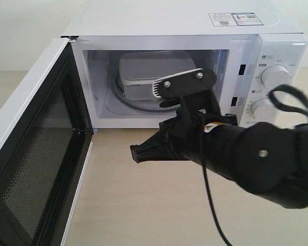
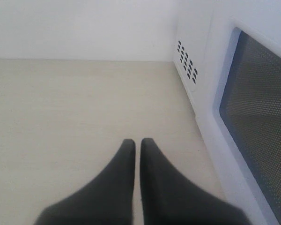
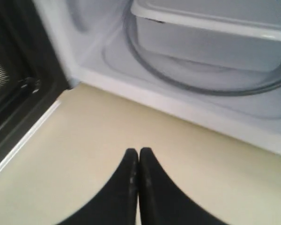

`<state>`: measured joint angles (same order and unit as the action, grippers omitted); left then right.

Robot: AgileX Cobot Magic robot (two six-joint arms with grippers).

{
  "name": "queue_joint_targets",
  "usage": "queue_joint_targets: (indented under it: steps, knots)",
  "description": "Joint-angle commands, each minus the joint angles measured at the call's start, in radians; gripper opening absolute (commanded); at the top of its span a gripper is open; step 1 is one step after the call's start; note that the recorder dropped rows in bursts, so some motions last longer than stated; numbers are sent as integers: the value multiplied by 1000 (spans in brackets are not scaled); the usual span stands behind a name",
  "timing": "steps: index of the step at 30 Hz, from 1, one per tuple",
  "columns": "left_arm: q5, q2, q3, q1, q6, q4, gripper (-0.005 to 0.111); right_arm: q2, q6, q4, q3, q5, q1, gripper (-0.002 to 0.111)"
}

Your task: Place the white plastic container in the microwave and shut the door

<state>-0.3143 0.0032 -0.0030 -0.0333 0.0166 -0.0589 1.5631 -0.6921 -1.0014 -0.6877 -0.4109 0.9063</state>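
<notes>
The white plastic container [image 1: 151,69] sits on the glass turntable [image 1: 137,105] inside the microwave [image 1: 169,20]; the right wrist view shows its near wall and rim [image 3: 210,37]. The door [image 1: 46,154] stands wide open to the left, black mesh face turned inward. My right gripper [image 1: 135,152] hangs just outside the cavity, shut and empty, its tips [image 3: 139,151] over the table in front of the sill. My left gripper [image 2: 137,141] is shut and empty, low over the table beside the door's outer window [image 2: 257,108]. The exterior view does not show it.
The right arm's black body [image 1: 256,159] and cable fill the space in front of the control panel with its two knobs [image 1: 276,76]. Side vents [image 2: 187,65] of the microwave show past the door. Beige table [image 1: 143,205] lies before the microwave.
</notes>
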Motion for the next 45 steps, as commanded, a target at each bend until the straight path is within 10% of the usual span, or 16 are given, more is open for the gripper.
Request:
queue_joint_targets:
  steps: [1,23,45]
  knots:
    - [-1,-3,3,2,-8,0,4,-183,-24,25,80,170,1,0]
    - [-1,-3,3,2,-8,0,4,-565,-5,14,259,680,1,0]
    - [-1,-3,3,2,-8,0,4,-565,-3,14,259,685,1,0]
